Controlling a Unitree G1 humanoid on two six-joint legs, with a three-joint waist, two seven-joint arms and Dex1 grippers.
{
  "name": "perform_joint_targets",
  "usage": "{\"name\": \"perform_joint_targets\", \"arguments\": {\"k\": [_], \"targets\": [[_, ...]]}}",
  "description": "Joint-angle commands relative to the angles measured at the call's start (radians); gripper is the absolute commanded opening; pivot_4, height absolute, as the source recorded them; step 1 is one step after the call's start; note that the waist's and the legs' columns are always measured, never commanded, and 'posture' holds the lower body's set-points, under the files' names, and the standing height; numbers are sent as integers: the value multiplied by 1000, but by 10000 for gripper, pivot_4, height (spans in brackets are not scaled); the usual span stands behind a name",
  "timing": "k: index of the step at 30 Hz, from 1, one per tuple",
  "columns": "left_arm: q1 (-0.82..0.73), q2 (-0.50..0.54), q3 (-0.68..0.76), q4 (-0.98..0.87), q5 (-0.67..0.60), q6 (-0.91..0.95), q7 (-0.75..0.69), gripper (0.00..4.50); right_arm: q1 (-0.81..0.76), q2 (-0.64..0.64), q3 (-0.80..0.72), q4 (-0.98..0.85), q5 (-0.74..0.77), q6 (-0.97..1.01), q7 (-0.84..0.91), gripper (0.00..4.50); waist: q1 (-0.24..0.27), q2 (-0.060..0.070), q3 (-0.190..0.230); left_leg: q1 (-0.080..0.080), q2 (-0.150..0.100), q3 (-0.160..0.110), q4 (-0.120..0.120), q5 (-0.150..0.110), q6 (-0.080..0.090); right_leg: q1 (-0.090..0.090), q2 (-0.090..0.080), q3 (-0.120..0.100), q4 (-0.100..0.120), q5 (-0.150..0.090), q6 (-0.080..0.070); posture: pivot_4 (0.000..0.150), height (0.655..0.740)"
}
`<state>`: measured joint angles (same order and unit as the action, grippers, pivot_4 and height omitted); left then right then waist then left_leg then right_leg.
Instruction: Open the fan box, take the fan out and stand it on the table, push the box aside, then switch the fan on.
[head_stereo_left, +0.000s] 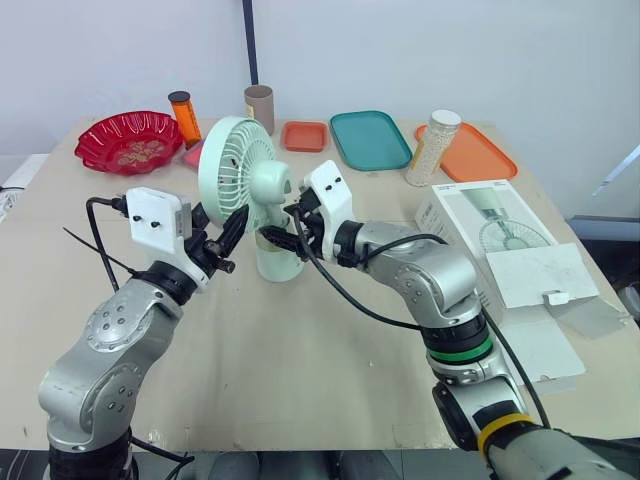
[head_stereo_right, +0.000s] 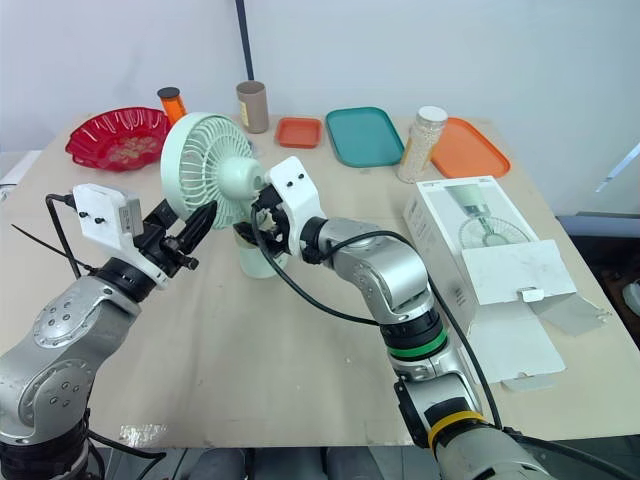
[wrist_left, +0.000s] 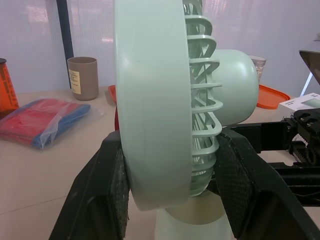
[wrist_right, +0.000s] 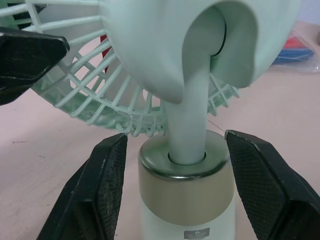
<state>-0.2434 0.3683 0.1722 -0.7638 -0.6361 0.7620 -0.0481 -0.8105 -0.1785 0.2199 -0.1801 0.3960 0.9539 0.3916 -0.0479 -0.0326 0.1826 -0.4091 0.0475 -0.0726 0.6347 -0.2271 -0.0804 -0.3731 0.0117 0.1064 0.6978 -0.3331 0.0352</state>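
1. Head camera: the mint-green plastic desk fan (head_stereo_left: 250, 185) stands upright mid-way across the tan bench (head_stereo_left: 300, 370). It is out of its open white cardboard fan box (head_stereo_left: 500, 250), which lies well apart on the right. The left gripper (head_stereo_left: 235, 240) is at the fan's head and the right gripper (head_stereo_left: 280, 236) is at its base.
2. Left wrist: the black fingers (wrist_left: 102, 195) sit either side of the round guard. The pads look pressed on the front rim and the rear grille, which I judge to be a narrow hold on the head.
3. Right wrist: the fingers (wrist_right: 100, 190) stand spread, straddling the gold-ringed base with a sliver of gap on each side. They grip nothing.
4. Danger now: the fan looks top-heavy.
   - A sideways tug from the left hold could tip it, and so could a finger clipping the base on the way out.
   - Squeezing harder could bend the grille.
   - The switch isn't visible, so a press could miss it.
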Motion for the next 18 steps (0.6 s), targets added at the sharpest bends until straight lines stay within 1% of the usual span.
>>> {"name": "perform_joint_targets", "arguments": {"k": [1, 18], "targets": [[-25, -3, 13, -51, -1, -32, 1, 18928, -21, 5, -22, -20, -4, -20, 7, 33757, 0, 0, 0, 0, 0, 0, 0, 0, 0, 0, 0, 0, 0, 0, 0, 1500, 7400], [-37, -6, 2, -53, 0, -25, 11, 18928, -25, 14, -20, -9, -11, -35, 13, 33757, 0, 0, 0, 0, 0, 0, 0, 0, 0, 0, 0, 0, 0, 0, 0, 1500, 7400]]}}
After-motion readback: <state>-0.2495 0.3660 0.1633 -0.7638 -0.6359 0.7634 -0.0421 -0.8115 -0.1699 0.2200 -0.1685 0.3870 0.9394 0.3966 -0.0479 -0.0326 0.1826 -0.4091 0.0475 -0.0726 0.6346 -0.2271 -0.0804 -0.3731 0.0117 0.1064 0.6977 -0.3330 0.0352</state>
